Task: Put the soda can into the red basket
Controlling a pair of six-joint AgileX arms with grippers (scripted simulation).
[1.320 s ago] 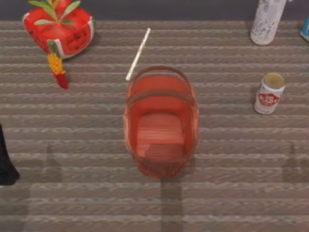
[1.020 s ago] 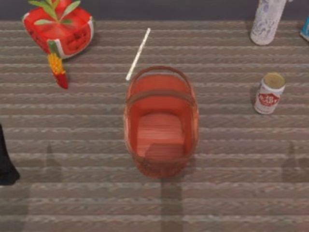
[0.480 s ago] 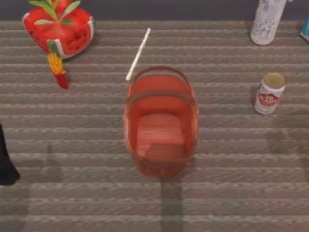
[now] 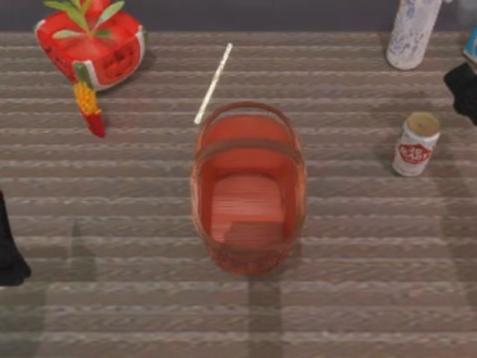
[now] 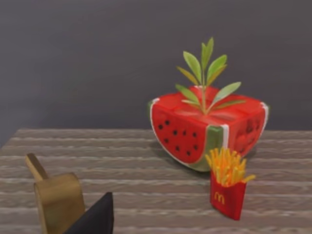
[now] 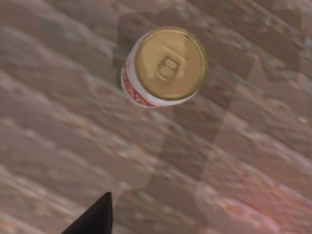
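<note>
Striped wood table [image 4: 112, 224] — dark grey wall [image 5: 97, 58].

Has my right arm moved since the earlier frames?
Yes. It was out of the top view; now the right arm shows at the right edge, just beyond the soda can, which stands where it was.

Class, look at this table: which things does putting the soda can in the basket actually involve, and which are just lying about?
Part of the job:
soda can, upright at the table's right
red basket, mid-table
right gripper, near the can

Lying about:
watermelon planter
fries carton
white stick
speckled bottle
left gripper, parked
</note>
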